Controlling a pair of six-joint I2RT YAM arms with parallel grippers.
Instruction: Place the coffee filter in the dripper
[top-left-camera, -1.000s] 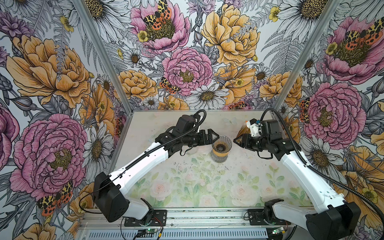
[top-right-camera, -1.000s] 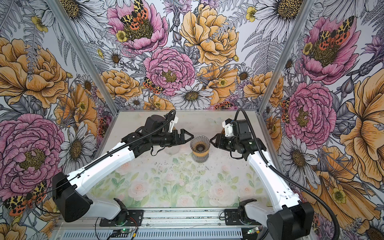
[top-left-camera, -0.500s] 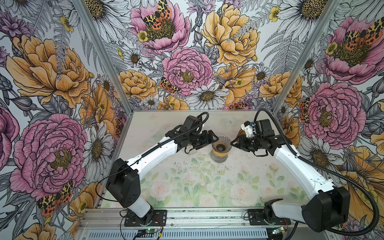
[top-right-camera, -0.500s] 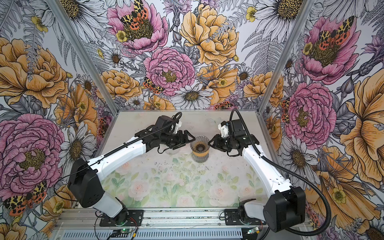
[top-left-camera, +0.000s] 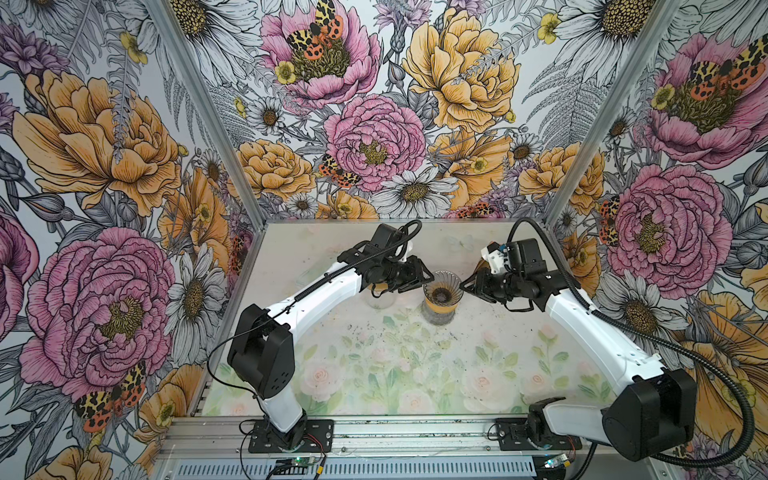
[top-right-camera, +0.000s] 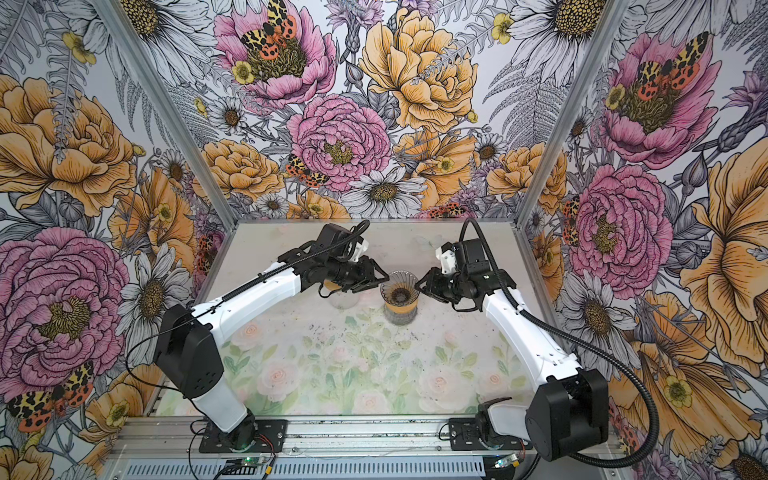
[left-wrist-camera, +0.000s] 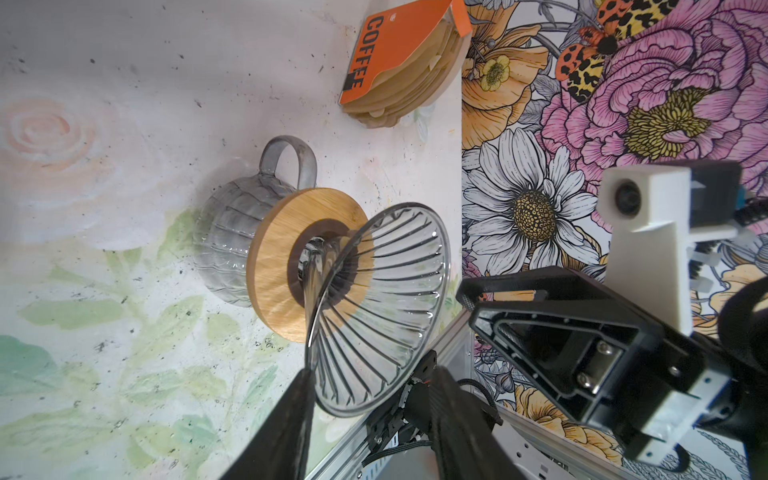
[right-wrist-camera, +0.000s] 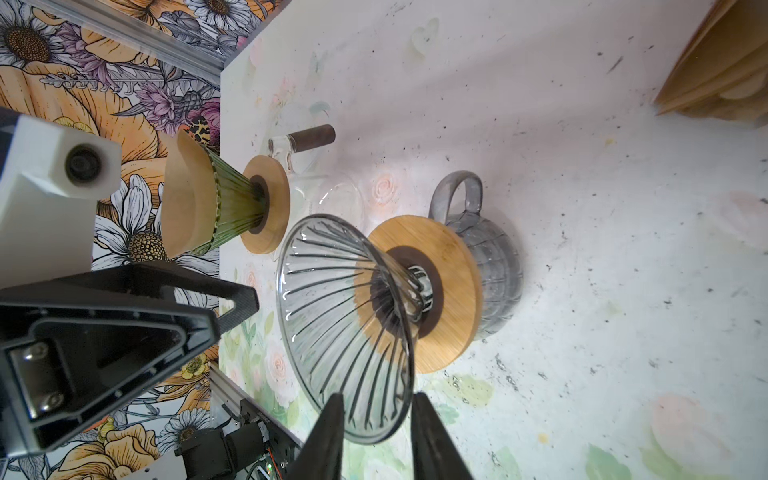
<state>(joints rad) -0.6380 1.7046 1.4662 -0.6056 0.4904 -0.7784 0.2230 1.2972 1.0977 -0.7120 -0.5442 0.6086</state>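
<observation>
The coffee filters sit stacked in their orange COFFEE sleeve on the desk, well apart from the clear glass dripper, on the side its carafe handle points to. Neither pincer holds one. The dripper is empty and stands upright on a wooden collar over a grey ribbed carafe.

The left pincer is spread, its fingers straddling the dripper's rim with a gap on one side. The right pincer straddles the opposite side of the rim with its fingers closer in. Whether it is already pinching the glass I cannot tell.

Just beside the clear dripper, on the left arm's side, a green dripper already has a paper filter seated in it.

The main risk is the thin glass being squeezed from both sides. An uneven squeeze or pull could tip the dripper off its carafe or chip the rim. With both pincers busy at the rim, neither is free to fetch a filter.
</observation>
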